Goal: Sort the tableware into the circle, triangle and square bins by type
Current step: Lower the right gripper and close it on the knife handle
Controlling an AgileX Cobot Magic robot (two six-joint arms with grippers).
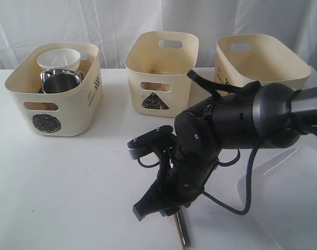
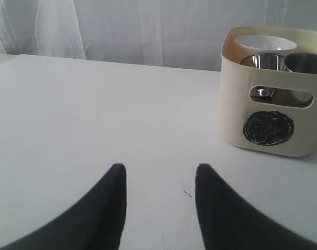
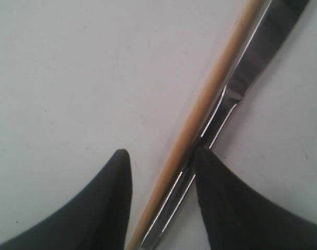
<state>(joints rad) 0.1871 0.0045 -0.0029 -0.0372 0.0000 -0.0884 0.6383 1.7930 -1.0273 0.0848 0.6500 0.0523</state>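
My right gripper (image 1: 171, 211) points down at the table near the front edge. In the right wrist view its jaws (image 3: 162, 152) stand open, straddling a wooden chopstick (image 3: 210, 88) and a steel knife (image 3: 257, 57) that lie side by side. One finger (image 3: 226, 198) overlaps the knife's handle. The knife's end (image 1: 183, 232) shows below the gripper. The circle bin (image 1: 75, 114) at the left holds a white bowl (image 1: 58, 57) and a steel mug (image 1: 59, 80). The triangle bin (image 1: 161, 67) is in the middle, the third bin (image 1: 263, 65) at the right, its mark hidden. My left gripper (image 2: 158, 166) is open over bare table.
A large white plate (image 1: 294, 192) lies at the right behind my right arm. From the left wrist, the circle bin (image 2: 236, 120) shows with the white bowl (image 2: 265, 43) and two steel mugs (image 2: 265, 60) inside. White curtains hang behind the table.
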